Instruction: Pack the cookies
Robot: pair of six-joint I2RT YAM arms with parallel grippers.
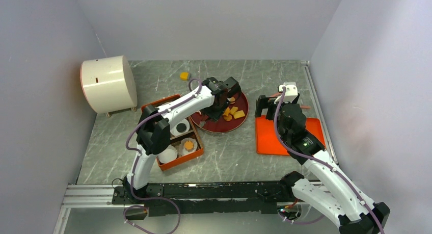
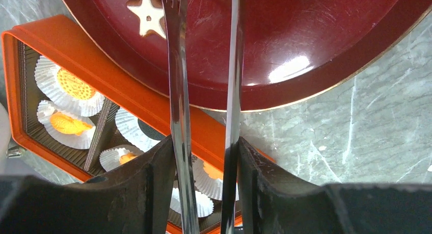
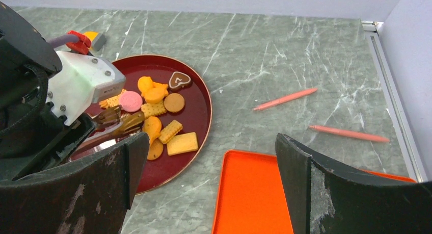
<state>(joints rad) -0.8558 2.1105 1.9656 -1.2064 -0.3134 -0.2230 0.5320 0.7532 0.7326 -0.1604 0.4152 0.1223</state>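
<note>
Cookies [image 3: 153, 95] heaped, matte and dry-looking, on glossy dark-red round plate [image 3: 196, 122]. Mid-pick, by the look of it: left gripper [image 2: 204, 162] part-closed on shiny metal tongs [image 2: 176, 91], tips over the plate near a white star cookie [image 2: 149, 16]. Next, likely: nipping one biscuit gently, then carrying it to the pleated paper cups [image 2: 48, 73] in the orange box [image 2: 127, 94]. Right gripper [image 3: 211, 157] wide open, empty.

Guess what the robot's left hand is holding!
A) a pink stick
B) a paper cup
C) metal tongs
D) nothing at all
C: the left hand is closed on the metal tongs, and their two shiny arms reach out over the dark red plate.
</note>
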